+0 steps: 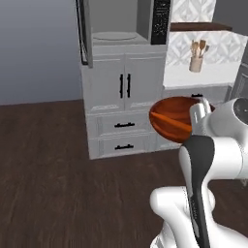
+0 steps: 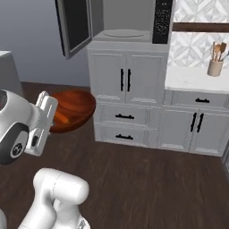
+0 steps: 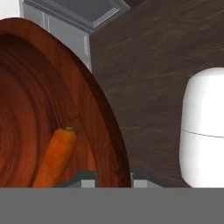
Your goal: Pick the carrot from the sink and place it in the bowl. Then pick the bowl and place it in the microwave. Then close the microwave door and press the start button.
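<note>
The reddish-brown wooden bowl (image 1: pixel 175 112) (image 2: pixel 74 107) (image 3: pixel 39 100) hangs tilted in the air in front of the grey cabinets. My gripper (image 1: pixel 197 112) (image 2: pixel 46 106) (image 3: pixel 114 179) is shut on its rim, one finger inside and one outside. The orange carrot (image 1: pixel 169 121) (image 2: pixel 61 119) (image 3: pixel 56 155) lies inside the bowl, close to the gripped rim. Higher up, the microwave (image 1: pixel 118 36) (image 2: pixel 123 31) stands open, showing its light interior and turntable. Its door (image 1: pixel 84 31) (image 2: pixel 75 24) is swung out to the left, and its dark panel (image 1: pixel 160 22) (image 2: pixel 162 20) is on the right. The sink is out of view.
Grey panelled cabinets and drawers (image 1: pixel 123 101) (image 2: pixel 127 103) with black handles stand below the microwave. A white counter (image 1: pixel 193 76) (image 2: pixel 197 80) to the right carries a utensil holder (image 1: pixel 196 62) (image 2: pixel 215 66). Dark wood floor (image 1: pixel 53 164) (image 2: pixel 147 179) lies open in front.
</note>
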Available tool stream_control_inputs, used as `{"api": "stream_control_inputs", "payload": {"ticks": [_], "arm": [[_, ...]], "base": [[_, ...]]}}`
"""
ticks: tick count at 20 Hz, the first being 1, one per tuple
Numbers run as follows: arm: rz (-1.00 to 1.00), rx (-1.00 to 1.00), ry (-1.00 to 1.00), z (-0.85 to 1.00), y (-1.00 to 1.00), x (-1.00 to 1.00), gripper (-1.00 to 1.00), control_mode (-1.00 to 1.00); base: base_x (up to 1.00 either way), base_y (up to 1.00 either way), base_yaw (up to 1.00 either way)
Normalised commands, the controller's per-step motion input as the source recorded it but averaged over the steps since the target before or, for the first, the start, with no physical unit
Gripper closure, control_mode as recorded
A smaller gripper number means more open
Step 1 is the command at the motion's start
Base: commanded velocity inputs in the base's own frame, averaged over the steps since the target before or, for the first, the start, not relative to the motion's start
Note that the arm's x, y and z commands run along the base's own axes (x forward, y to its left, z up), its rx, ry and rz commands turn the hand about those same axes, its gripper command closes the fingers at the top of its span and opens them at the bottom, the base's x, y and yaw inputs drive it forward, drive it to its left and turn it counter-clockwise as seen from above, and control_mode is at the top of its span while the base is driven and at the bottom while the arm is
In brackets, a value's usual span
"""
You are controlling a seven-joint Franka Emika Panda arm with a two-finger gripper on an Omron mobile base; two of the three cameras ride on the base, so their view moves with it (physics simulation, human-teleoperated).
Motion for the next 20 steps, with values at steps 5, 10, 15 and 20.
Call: {"api": "stream_control_inputs", "payload": {"ticks": [5,10,15,20], "arm": [[0.0,0.0,0.0,0.0,0.0,0.0,1.0,1.0],[0.0,0.0,0.0,0.0,0.0,0.0,1.0,1.0],[0.0,0.0,0.0,0.0,0.0,0.0,1.0,1.0],[0.0,0.0,0.0,0.0,0.0,0.0,1.0,1.0]], "base": [[0.81,-0.72,0.39],[0.89,-0.4,0.39],[0.78,-0.49,0.38],[0.62,-0.8,0.33]]}}
